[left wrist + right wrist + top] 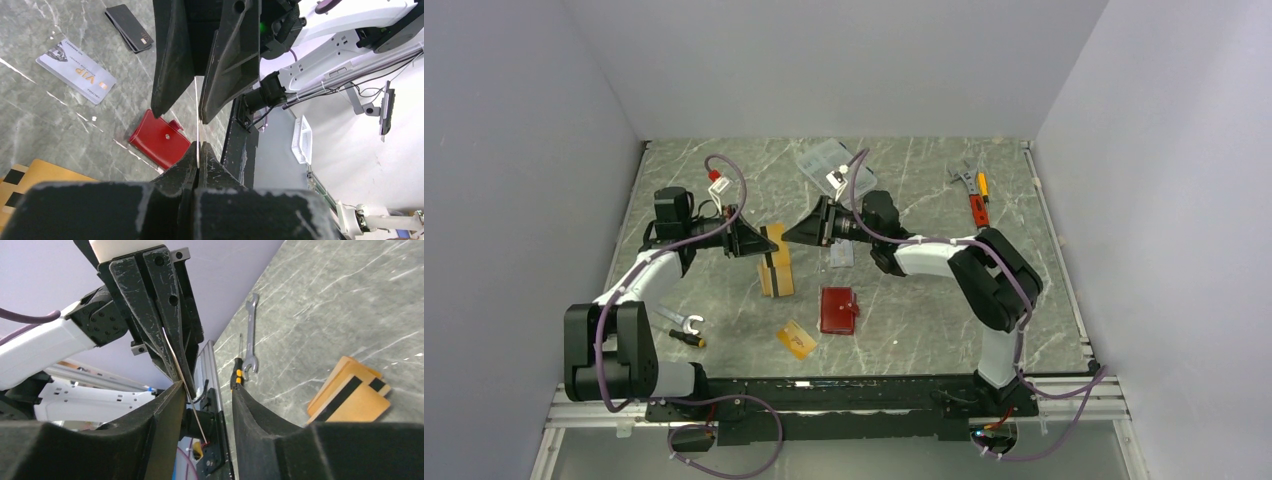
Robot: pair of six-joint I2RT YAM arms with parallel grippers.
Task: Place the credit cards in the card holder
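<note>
Left gripper point(198, 159), lower centre of left wrist frame: jaws clamped on thin credit card point(196, 100), pale, seen edge-on. Right gripper point(181, 116) above: jaws parted, straddling card's far end. Card's long axis vertical in frame, gripper to gripper. Red card holder point(160, 140), closed, flat on table, left of centre.

Mid-table is blocked for me. The left gripper point(198, 150) clamps a thin pale card point(197, 130) edge-on, and the right gripper point(205, 390) straddles it with parted jaws. Underneath lies a stack of orange-gold, black-striped plastic cards point(775, 272), with a silver-grey card point(841, 253) just right of it. A red leather-like folding wallet point(838, 310) and a lone orange-gold card point(797, 339) sit nearer the bases. The grey marbled tabletop point(914, 325) is bare right of the wallet. Red-handled tools point(977, 205) crowd the far right.
</note>
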